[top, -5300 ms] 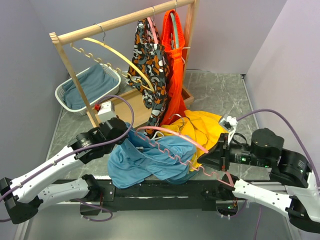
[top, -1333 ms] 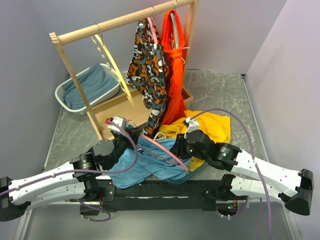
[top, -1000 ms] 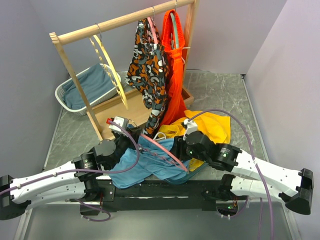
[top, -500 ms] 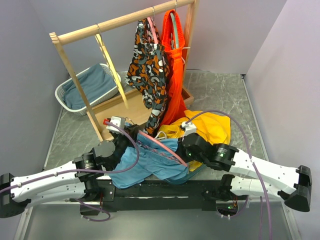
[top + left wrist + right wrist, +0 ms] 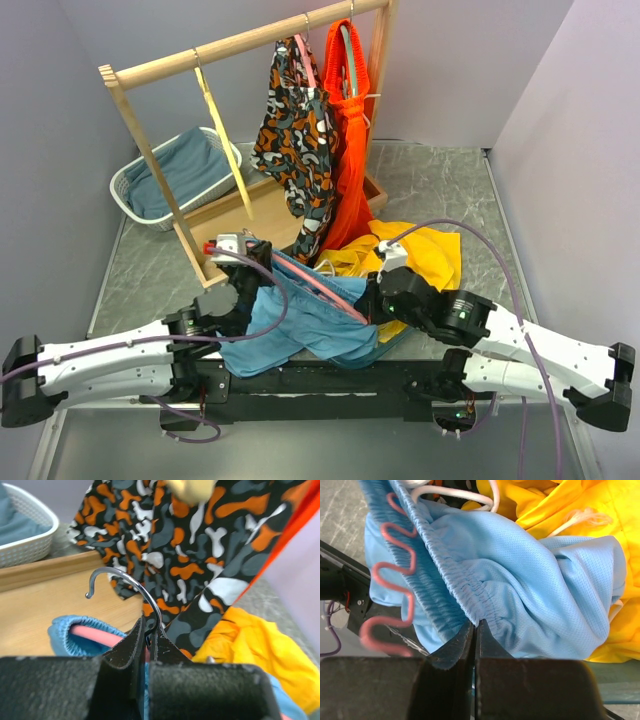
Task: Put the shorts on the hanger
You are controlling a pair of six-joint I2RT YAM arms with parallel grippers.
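Right gripper [image 5: 474,626] pinches shorts [image 5: 545,590] waistband; left gripper [image 5: 148,627] clamps hanger [image 5: 92,634] hook.

shorts [image 5: 300,330]: 6 o'clock, at near edge of table [image 5: 440,190].
hanger [image 5: 320,287]: on shorts, lying 10-to-4 o'clock.
garment [image 5: 430,255]: touching shorts at 2 o'clock.
rack [image 5: 240,42]: 12 o'clock.
basket [image 5: 120,200]: 10 o'clock, left of rack.

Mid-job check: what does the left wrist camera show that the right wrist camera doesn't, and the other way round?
Left wrist only: the left gripper shut on the wire hook of the hanger, the patterned garment, the white basket. Right wrist only: the right gripper pinching the waistband of the shorts, the hanger's wavy edge, white cords. Both: the shorts, the pink hanger, the yellow garment.
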